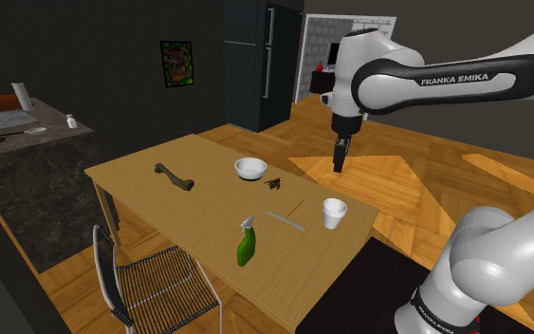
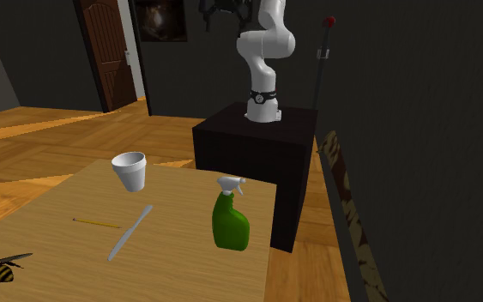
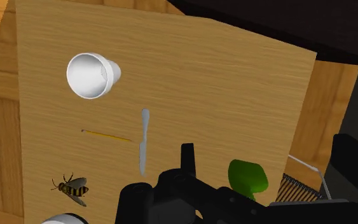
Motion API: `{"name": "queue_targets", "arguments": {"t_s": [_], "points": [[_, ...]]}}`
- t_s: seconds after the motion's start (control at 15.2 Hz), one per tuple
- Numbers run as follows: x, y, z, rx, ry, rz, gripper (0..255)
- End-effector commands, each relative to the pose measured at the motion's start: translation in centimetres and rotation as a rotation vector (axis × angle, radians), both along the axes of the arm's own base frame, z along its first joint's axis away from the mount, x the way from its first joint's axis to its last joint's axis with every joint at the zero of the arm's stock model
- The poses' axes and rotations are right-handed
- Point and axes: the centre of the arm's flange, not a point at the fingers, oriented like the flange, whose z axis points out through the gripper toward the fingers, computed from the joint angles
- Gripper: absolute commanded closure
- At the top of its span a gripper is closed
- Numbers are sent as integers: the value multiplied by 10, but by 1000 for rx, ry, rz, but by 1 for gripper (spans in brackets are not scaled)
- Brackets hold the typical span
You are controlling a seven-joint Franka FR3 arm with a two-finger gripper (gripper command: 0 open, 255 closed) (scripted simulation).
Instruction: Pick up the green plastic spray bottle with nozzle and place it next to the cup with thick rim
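Note:
A green spray bottle (image 1: pixel 246 245) with a white nozzle stands upright near the table's front edge, by the chair. It also shows in the second exterior view (image 2: pixel 230 221) and the wrist view (image 3: pixel 247 177). The white thick-rimmed cup (image 1: pixel 334 213) stands toward the table's stand-side edge, a short way from the bottle; the cup (image 2: pixel 130 171) (image 3: pixel 91 75) is upright. My gripper (image 1: pixel 339 161) hangs high above the table, pointing down, open and holding nothing, well apart from bottle and cup.
On the wooden table (image 1: pixel 189 213) lie a white bowl (image 1: pixel 249 169), a bone-shaped object (image 1: pixel 174 176), an insect figure (image 1: pixel 273 182), a pencil (image 1: pixel 294 208) and a grey stick (image 1: pixel 285 220) between cup and bottle. A wire chair (image 1: pixel 151 280) stands at the front. A stone counter (image 1: pixel 27 161) is at left.

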Motion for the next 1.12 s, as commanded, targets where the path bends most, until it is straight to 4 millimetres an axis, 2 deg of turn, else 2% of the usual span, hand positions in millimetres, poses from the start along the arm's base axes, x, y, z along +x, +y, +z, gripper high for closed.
{"name": "queue_targets", "arguments": {"t_s": [0.0, 0.53, 1.06], "points": [[22, 9, -17, -17, 19, 68, 0], [99, 37, -91, -84, 96, 326, 0], [161, 78, -174, -151, 172, 585, 0]]}}
